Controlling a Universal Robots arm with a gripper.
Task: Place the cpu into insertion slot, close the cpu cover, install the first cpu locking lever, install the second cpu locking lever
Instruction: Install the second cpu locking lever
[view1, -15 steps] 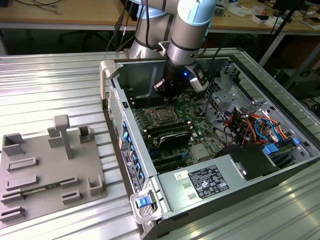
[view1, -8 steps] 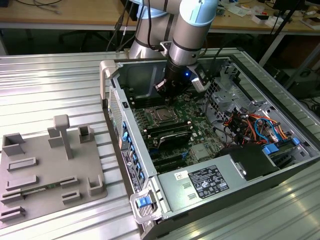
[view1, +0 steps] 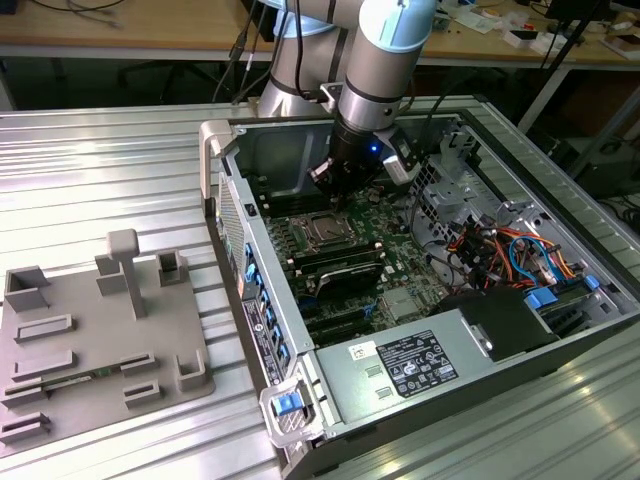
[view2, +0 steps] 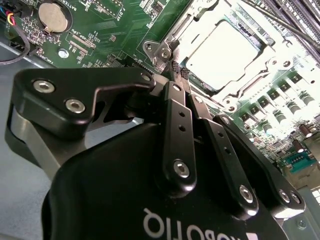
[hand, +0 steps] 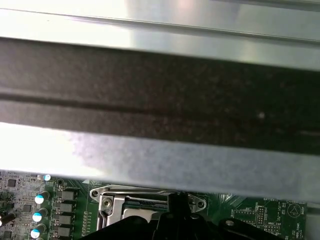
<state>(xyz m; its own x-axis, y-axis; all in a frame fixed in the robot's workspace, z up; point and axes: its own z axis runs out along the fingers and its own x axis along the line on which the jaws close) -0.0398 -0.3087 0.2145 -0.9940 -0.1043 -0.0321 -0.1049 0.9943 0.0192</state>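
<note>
In the second wrist view the cpu (view2: 222, 50) lies flat in the insertion slot (view2: 170, 35), its bright silver top showing through the window of the cpu cover (view2: 272, 62). The cover lies down flat over it. My gripper (view2: 176, 69) is shut, its two black fingers (view2: 179, 120) pressed together with nothing seen between the pads. The tips sit at the socket's corner by a screw bracket (view2: 161, 51). In the exterior view the gripper (view1: 330, 190) hangs just above the far edge of the slot (view1: 325, 230). The first wrist view shows the slot's metal frame (hand: 115, 192).
The open computer case (view1: 215, 150) stands on a ribbed metal table (view1: 100, 160). Black memory slots (view1: 340, 265) lie beside the socket, and the grey power supply box (view1: 400, 365) is nearer. Coloured cables (view1: 510, 245) fill the exterior view's right. A grey fixture plate (view1: 90, 330) lies on its left.
</note>
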